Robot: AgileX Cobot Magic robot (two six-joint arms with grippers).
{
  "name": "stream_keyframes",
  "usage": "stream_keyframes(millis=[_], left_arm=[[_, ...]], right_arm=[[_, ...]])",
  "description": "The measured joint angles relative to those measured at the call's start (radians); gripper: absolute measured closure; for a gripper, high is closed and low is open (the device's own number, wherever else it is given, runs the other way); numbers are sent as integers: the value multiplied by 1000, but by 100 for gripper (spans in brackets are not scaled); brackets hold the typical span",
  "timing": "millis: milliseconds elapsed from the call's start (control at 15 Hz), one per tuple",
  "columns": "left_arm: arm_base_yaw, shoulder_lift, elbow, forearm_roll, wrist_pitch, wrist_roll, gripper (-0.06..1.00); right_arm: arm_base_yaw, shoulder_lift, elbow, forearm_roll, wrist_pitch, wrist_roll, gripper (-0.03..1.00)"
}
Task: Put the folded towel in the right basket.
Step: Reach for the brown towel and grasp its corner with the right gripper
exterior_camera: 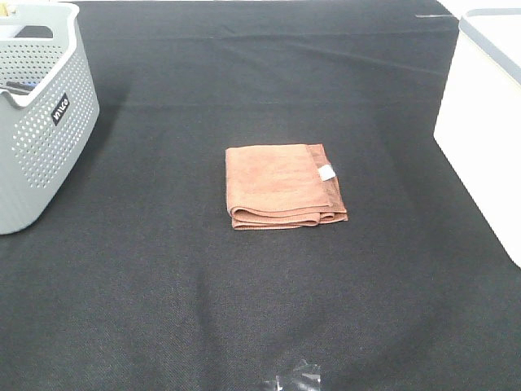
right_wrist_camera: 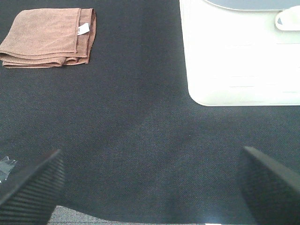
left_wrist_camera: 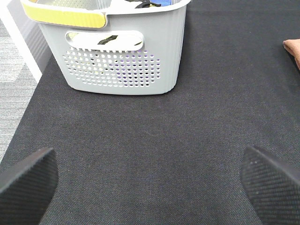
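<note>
A folded brown towel (exterior_camera: 281, 187) with a small white tag lies flat on the black table in the middle of the exterior view. It also shows in the right wrist view (right_wrist_camera: 49, 36), and a corner of it shows in the left wrist view (left_wrist_camera: 293, 49). The right basket (exterior_camera: 484, 114) is white and stands at the right edge; it also shows in the right wrist view (right_wrist_camera: 239, 56). My left gripper (left_wrist_camera: 150, 183) is open and empty over bare cloth. My right gripper (right_wrist_camera: 150, 183) is open and empty near the table's front edge. Neither arm shows in the exterior view.
A grey perforated basket (exterior_camera: 37, 114) with things inside stands at the back left; the left wrist view (left_wrist_camera: 117, 51) shows its yellow-trimmed rim. A small crumpled clear wrapper (exterior_camera: 293, 377) lies at the front edge. The table's left edge (left_wrist_camera: 28, 79) borders grey floor.
</note>
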Motion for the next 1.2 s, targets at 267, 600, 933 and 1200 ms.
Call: stream_keyframes(millis=[267, 600, 933, 1200], left_arm=[[0, 0, 0, 0, 0, 0, -5], [0, 0, 0, 0, 0, 0, -5], [0, 0, 0, 0, 0, 0, -5], [0, 0, 0, 0, 0, 0, -5]], right_arm=[[0, 0, 0, 0, 0, 0, 1], [0, 0, 0, 0, 0, 0, 1], [0, 0, 0, 0, 0, 0, 1], [0, 19, -16, -3, -15, -37, 1]])
